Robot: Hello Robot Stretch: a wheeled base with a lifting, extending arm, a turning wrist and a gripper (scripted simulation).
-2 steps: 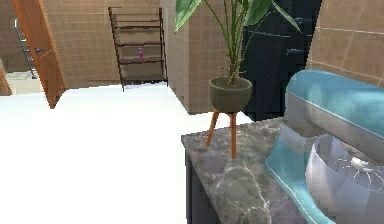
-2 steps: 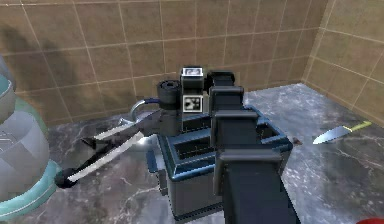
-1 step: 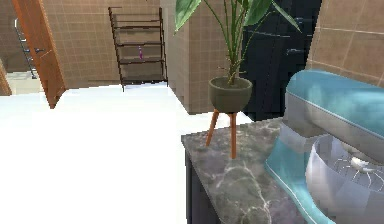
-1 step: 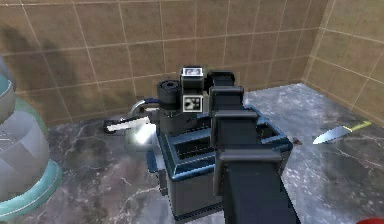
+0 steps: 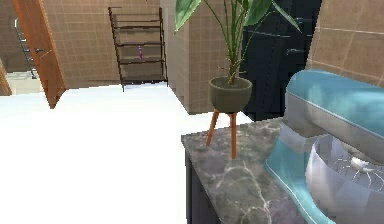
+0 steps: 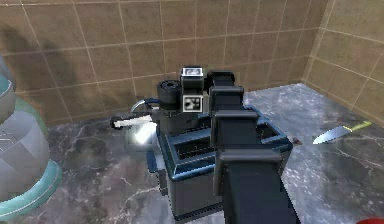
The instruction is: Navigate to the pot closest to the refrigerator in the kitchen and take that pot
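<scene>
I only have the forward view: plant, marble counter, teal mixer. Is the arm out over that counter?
Observer: Yes, the arm reaches over the marble counter toward a tiled wall.
Operator: Anything near it?
Observer: A dark boxy appliance stands on the counter beside the arm.
Operator: Is the gripper holding anything?
Observer: Cannot tell; the gripper has a pale thing on the counter by it.

- Pot (image 6: 157, 97): pale, shiny, rounded body, upright; only its upper left part shows clearly.
- Thin pale bar (image 6: 130, 122) by it, toward the arm side view's left, is a gripper finger.
- Stands on grey marbled worktop (image 6: 80, 150), near the tiled wall (image 6: 100, 50).
</scene>
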